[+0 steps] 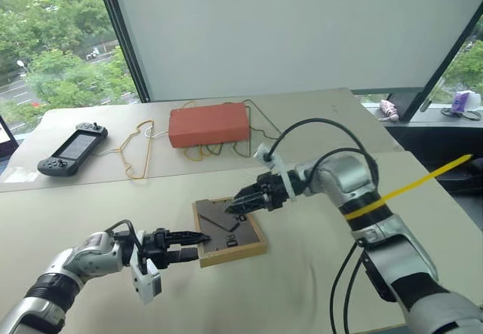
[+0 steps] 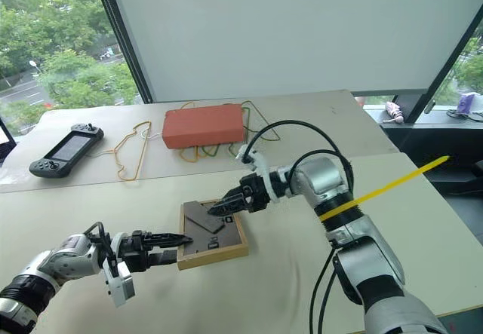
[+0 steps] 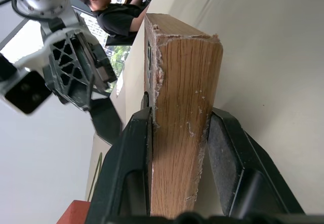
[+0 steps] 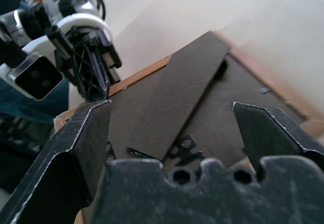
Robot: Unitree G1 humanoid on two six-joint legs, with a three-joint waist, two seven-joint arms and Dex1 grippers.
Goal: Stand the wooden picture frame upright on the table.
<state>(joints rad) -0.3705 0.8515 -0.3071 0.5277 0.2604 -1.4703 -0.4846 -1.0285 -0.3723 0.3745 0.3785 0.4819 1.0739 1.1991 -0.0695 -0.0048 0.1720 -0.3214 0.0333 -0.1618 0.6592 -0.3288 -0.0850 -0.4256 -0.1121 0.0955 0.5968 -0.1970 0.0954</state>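
Note:
The wooden picture frame [image 1: 229,231] lies on the beige table [image 1: 302,281] with its dark back facing up. Its fold-out stand [image 4: 195,80] rests flat along that back. My left gripper [image 1: 200,246] is shut on the frame's near-left edge, and in the left wrist view both pads press on the light wood [image 3: 182,82]. From the right, my right gripper [image 1: 235,206] hangs just over the frame's back. It is open, with its two fingers [image 4: 86,138] spread wide on either side of the stand and nothing between them.
An orange-red box [image 1: 209,124] sits behind the frame on yellow wire hangers [image 1: 139,151]. A black game controller [image 1: 73,149] lies at the far left. A yellow strip [image 1: 423,183] crosses my right arm. A seated person [image 3: 114,9] appears in the left wrist view.

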